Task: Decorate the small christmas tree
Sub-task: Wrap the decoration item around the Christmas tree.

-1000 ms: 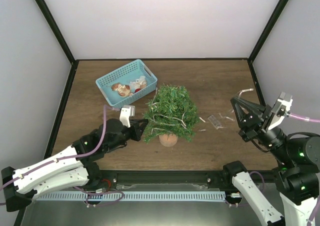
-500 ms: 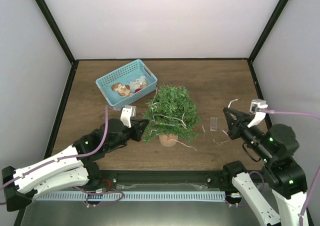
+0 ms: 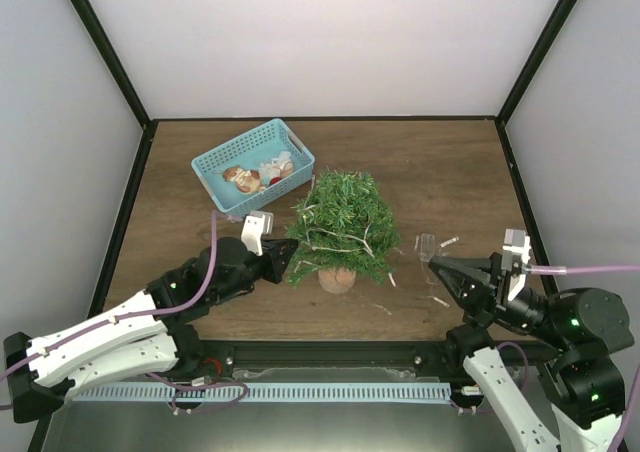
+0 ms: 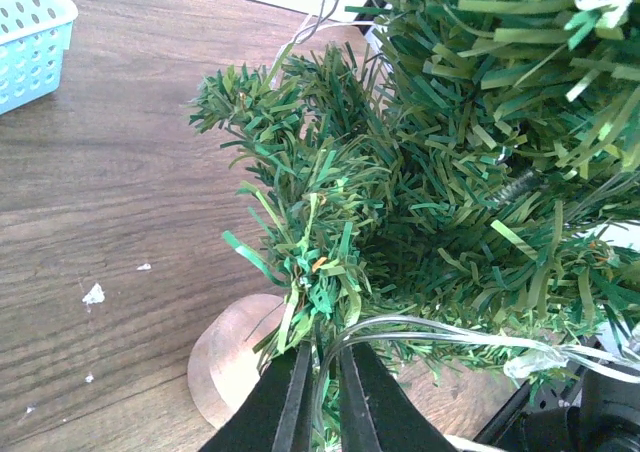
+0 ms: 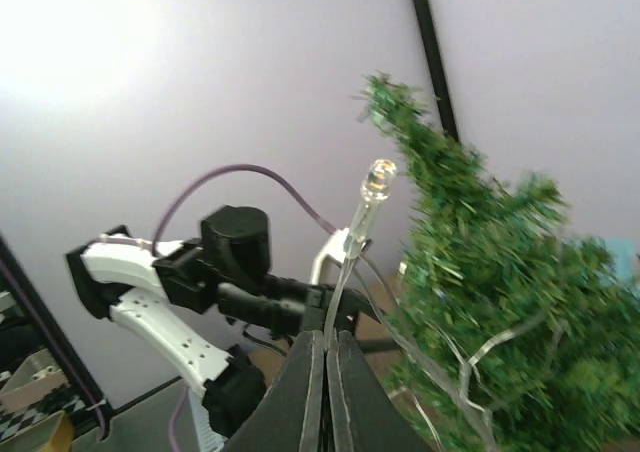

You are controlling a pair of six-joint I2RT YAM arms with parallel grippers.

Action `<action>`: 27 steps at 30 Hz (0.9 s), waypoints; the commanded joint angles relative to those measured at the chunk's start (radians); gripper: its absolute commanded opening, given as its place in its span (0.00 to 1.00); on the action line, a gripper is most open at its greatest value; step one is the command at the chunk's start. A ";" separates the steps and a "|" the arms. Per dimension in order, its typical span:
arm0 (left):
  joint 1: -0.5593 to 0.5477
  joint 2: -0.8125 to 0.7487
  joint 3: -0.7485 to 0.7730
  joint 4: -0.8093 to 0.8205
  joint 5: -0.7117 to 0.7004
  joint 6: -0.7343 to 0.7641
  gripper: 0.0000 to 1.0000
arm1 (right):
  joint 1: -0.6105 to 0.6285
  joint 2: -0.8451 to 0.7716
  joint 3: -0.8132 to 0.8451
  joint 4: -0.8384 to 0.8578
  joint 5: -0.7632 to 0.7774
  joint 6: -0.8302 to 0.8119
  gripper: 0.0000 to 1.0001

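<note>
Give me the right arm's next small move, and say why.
Probably lift the right gripper toward the small christmas tree and drape the light string over its upper branches. The gripper is shut on the wire just below a bulb, off to the tree's side, so that length is not on the tree yet. The left gripper pins the wire at the low branches by the pot.

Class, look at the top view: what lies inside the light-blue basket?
The basket holds a small heap of ornaments: brownish, white and red pieces show. They overlap, so their number and shapes stay unclear, and whatever lies beneath them is covered.
</note>
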 commanded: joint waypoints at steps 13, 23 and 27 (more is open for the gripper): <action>0.004 -0.138 0.117 -0.197 0.019 0.256 0.48 | -0.005 0.136 0.023 0.482 -0.083 0.182 0.01; 0.004 -0.101 0.203 -0.018 0.398 0.463 0.53 | -0.006 0.168 0.035 0.558 -0.082 0.245 0.01; -0.025 -0.003 0.197 0.154 0.533 0.443 0.49 | -0.006 0.175 0.060 0.565 -0.070 0.248 0.01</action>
